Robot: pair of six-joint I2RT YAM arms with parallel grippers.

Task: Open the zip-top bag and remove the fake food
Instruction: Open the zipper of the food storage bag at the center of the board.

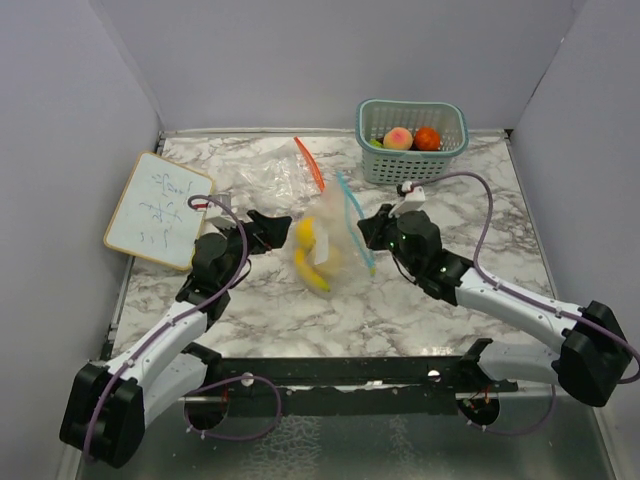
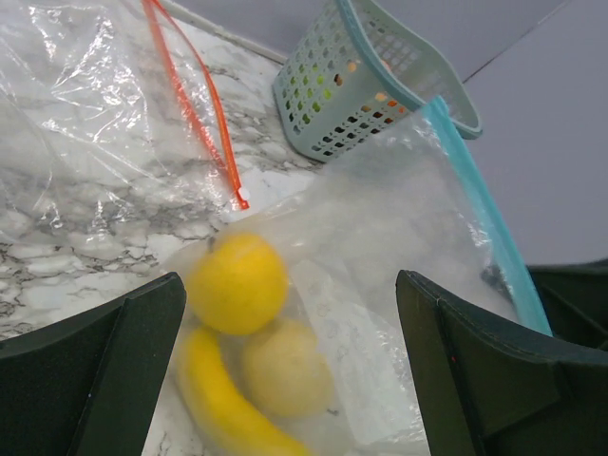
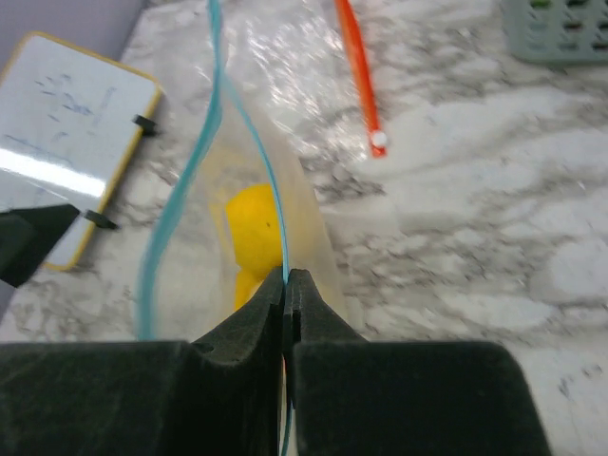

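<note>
Currently my right end effector [image 3: 285,277] is clenched on the zip-top bag [image 2: 380,228] at its teal rim; my left end effector [image 2: 290,285] is released, facing the bagged banana [image 2: 217,397].

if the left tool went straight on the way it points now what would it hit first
The left tool would most likely meet the clear wall of the teal-zip bag first, with the lemon and banana just behind; depth is unclear.
</note>
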